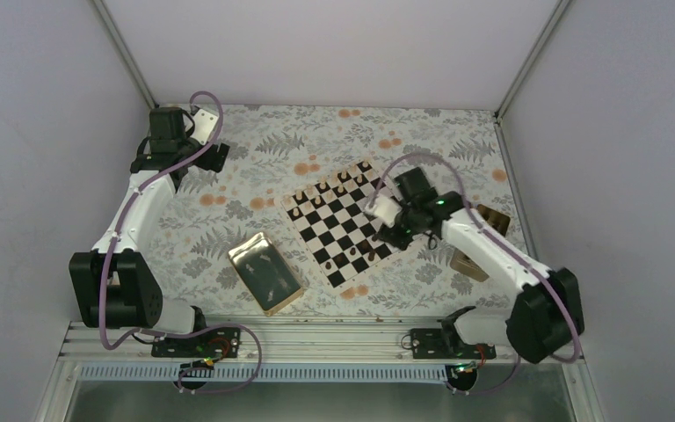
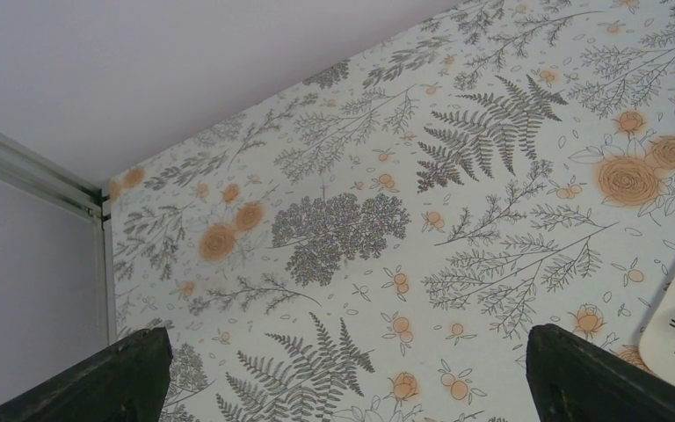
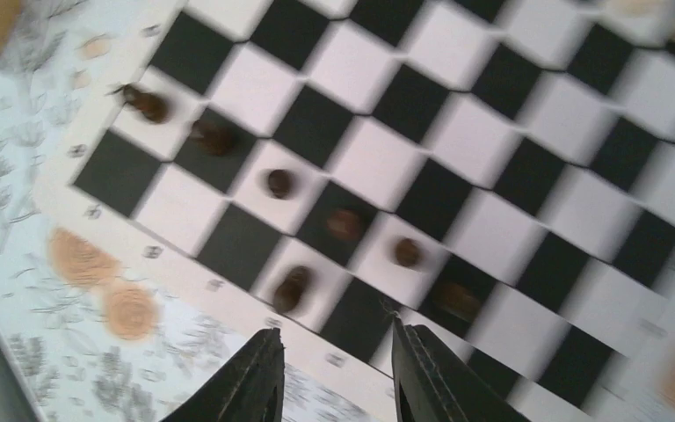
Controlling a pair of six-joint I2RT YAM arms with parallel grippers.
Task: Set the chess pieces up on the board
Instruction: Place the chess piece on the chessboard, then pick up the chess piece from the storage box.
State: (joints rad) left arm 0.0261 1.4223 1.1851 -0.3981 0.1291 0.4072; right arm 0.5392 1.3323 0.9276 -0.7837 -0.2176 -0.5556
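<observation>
Chess pieces (image 3: pixel 344 224) dot the board (image 3: pixel 378 163); right gripper (image 3: pixel 336 334) hovers, jaws apart

The counter (image 1: pixel 255 149) wears a pale cloth printed with grey ferns and leafy sprigs among orange roses. On it the board (image 1: pixel 338 233) is chequered black and cream inside a pale wooden rim, and the chess pieces (image 3: pixel 344 224) seen from the right wrist are dark brown. The tray (image 1: pixel 255 259) is shiny gold, the small box (image 1: pixel 468 264) tan, and the right end effector (image 3: pixel 338 378) has black fingers (image 3: pixel 246 387).
</observation>
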